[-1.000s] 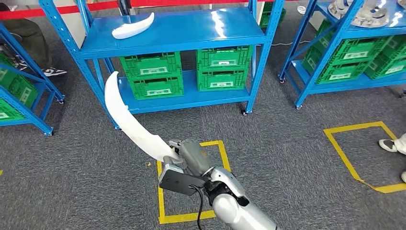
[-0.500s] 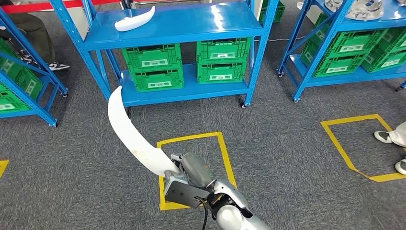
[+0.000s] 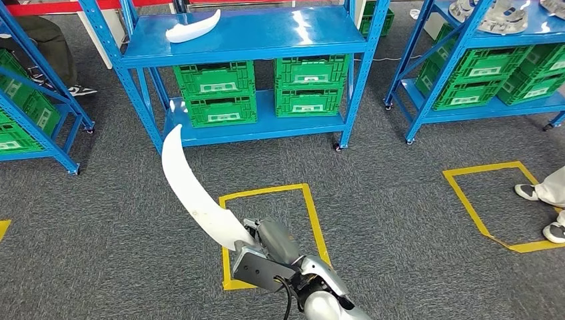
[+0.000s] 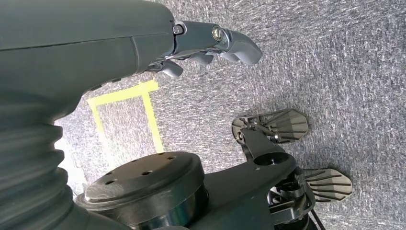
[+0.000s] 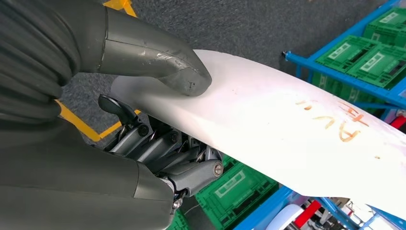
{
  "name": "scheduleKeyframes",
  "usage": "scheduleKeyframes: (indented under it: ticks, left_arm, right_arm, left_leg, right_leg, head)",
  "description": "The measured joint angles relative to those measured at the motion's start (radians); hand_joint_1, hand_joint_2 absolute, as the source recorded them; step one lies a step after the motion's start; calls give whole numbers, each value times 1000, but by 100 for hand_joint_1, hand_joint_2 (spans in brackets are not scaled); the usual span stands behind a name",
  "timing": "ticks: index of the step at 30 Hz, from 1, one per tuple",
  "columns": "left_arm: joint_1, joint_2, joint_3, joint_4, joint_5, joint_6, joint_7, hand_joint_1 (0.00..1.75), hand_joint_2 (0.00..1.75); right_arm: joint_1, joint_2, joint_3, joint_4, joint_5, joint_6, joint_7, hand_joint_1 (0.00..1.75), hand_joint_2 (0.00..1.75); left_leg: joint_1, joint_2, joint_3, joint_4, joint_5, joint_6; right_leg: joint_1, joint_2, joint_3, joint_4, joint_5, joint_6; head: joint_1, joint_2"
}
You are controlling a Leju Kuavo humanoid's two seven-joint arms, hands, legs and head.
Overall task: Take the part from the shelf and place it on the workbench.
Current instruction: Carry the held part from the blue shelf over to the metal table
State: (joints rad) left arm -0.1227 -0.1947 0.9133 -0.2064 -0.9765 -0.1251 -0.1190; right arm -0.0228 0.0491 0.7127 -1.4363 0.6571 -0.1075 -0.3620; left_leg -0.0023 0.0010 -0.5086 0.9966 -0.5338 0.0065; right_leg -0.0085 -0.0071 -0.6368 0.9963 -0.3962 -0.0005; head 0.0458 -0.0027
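Over grey carpet, centre-bottom of head view, right hand [image 3: 266, 241] grips one end of a long curved white part [image 3: 190, 190]; the part rises up and to the left, its tip pointing toward the blue shelf unit [image 3: 246, 37] ahead. Right wrist view: thick grey thumb [image 5: 184, 76] presses on the part's upper face w/ darker fingers [image 5: 163, 148] curled beneath, so the part [image 5: 287, 124] is clamped between them. Orange scrawled marks sit on its white surface further along.

Left hand [image 4: 210, 45] seen in left wrist view, hanging over the carpet, fingers loosely curled w/ nothing in them; can't tell more of their pose from that angle.

On the shelf unit's top level lies a second white curved part [image 3: 193, 28], near the left end. Lower levels carry green crates [image 3: 216, 93], two stacks side by side. More blue racking w/ green crates at left and right edges; right rack [image 3: 480, 40] has pale grey parts on its top level.

Floor has a yellow tape square [image 3: 270, 233] just beside and partly under the right hand, and another [image 3: 496, 203] well apart to the right. A person's shoes [image 3: 543, 213] show at the right edge, beside that second square.
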Motion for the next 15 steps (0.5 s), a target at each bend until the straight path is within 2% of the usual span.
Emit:
scheduleKeyframes:
  ticks: [10, 15]
  left_arm:
    - [-3, 0, 2, 0, -9, 0, 0, 0, 175]
    - [-3, 2, 2, 0, -14, 0, -6, 0, 175]
  right_arm:
    - [6, 13, -46, -3, -47, 28, 1, 162, 175]
    - [9, 20, -71, -3, -61, 22, 11, 162, 175]
  left_leg:
    - [0, 0, -2, 0, 0, -1]
    - [-3, -1, -5, 1, 6, 9]
  right_leg:
    - [0, 0, -6, 5, -2, 5]
    - [-5, -2, -5, 0, 7, 21]
  head:
    - [0, 0]
    - [-1, 0]
